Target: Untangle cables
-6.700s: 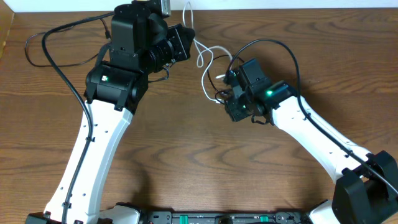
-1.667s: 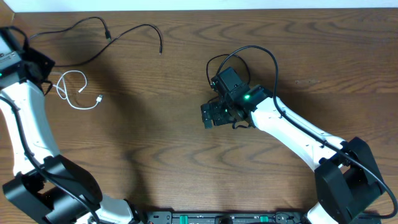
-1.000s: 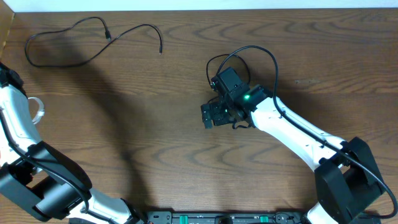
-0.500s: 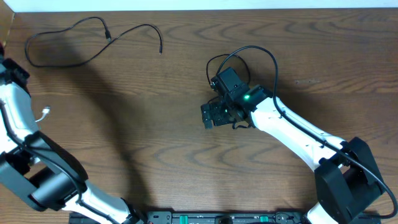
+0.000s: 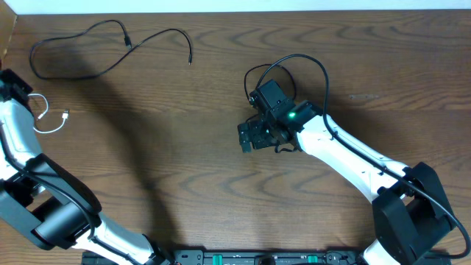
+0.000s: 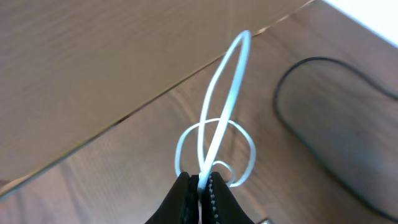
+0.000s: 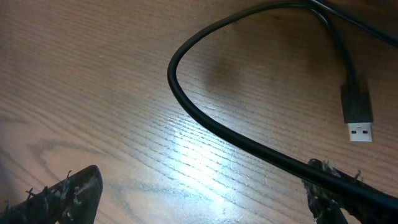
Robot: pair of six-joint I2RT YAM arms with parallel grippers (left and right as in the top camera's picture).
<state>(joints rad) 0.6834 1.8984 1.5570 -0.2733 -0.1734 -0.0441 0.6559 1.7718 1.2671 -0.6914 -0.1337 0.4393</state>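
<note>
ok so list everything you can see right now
black cable: one, black, lying loose on the far left of the table
black USB cable: one, black, on the table below the right gripper, plug free
white cable: one, white, looped, near the table's left edge
table: one, brown wood
tan board: one, tan, beside the table's far left corner
left gripper: one, black, shut on the white cable
right gripper: one, black, open, mid-table
</note>
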